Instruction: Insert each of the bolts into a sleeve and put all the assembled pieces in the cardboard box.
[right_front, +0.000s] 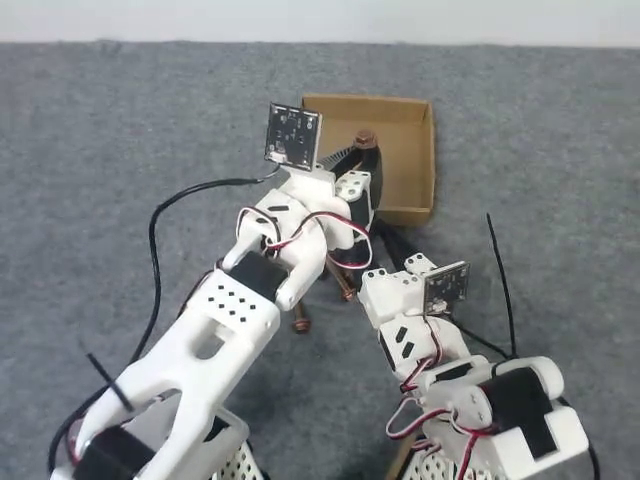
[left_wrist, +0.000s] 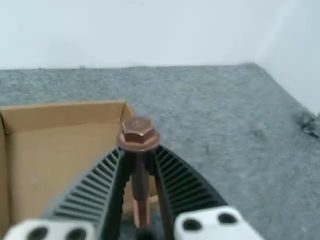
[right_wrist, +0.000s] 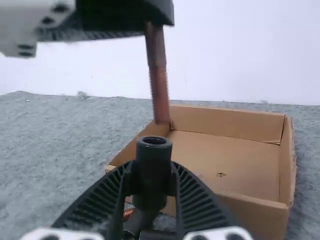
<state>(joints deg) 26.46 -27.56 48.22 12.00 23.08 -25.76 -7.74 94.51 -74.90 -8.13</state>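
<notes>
Right wrist view: right gripper (right_wrist: 151, 177) clamps black tubular sleeve (right_wrist: 153, 150); left gripper (left_wrist: 138, 160) clamps copper hex bolt (right_wrist: 159, 75) above it, uninserted. Brown cardboard box (right_wrist: 282, 150) behind sleeve, seemingly empty.

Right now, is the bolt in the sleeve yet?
Out. The bolt hangs with its tip above the open, empty top of the sleeve, a gap between them.
</notes>
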